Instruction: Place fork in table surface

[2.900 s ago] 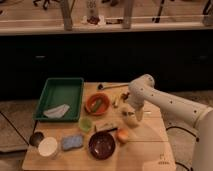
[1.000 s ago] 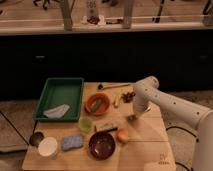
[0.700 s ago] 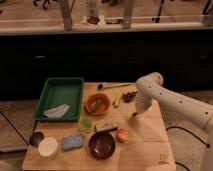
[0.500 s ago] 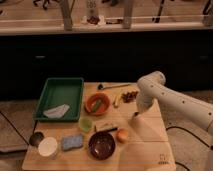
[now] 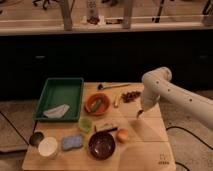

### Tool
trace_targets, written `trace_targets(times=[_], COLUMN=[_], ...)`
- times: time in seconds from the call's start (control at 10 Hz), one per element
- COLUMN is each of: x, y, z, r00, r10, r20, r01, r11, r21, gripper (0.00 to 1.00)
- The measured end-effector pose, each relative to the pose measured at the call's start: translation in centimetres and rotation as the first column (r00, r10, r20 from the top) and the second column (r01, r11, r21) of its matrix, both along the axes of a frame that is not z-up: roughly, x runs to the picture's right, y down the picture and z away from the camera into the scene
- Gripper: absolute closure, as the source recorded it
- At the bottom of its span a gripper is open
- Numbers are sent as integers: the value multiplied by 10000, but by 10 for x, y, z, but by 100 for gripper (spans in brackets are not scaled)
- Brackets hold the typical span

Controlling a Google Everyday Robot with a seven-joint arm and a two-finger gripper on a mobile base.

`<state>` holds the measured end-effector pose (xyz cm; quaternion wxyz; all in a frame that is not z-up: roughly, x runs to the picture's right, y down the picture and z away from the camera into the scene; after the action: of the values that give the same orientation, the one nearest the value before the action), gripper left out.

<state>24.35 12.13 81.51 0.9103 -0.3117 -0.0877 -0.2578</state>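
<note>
Tan wooden table surface [image 5: 150, 136] carries a green tray [image 5: 41, 100] at its left, a dark bowl [image 5: 101, 145] near the front edge and an orange bowl [image 5: 88, 105] mid-table. A white arm [image 5: 172, 94] reaches in from the right. The gripper [image 5: 140, 111] hangs just above the table's right part, pinched tight on what appears to be the fork [image 5: 138, 116], a dark sliver pointing down.

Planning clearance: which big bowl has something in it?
The orange bowl beside the green tray, holding a green item; the dark bowl looks empty. End effector hangs shut over the table, right of it.
</note>
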Motion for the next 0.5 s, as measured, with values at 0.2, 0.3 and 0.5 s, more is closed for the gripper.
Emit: trace_targets(times=[0.2,0.3,0.5], x=[10,14,19], y=[2,1,0], z=[-2,-5,-9], r00=[9995,9989,9954], r10=[-291,-410,-821], r20=[140,205,489], r01=[292,412,830], r11=[9996,9991,9964], r21=[-60,-100,-175], gripper=[97,97,97])
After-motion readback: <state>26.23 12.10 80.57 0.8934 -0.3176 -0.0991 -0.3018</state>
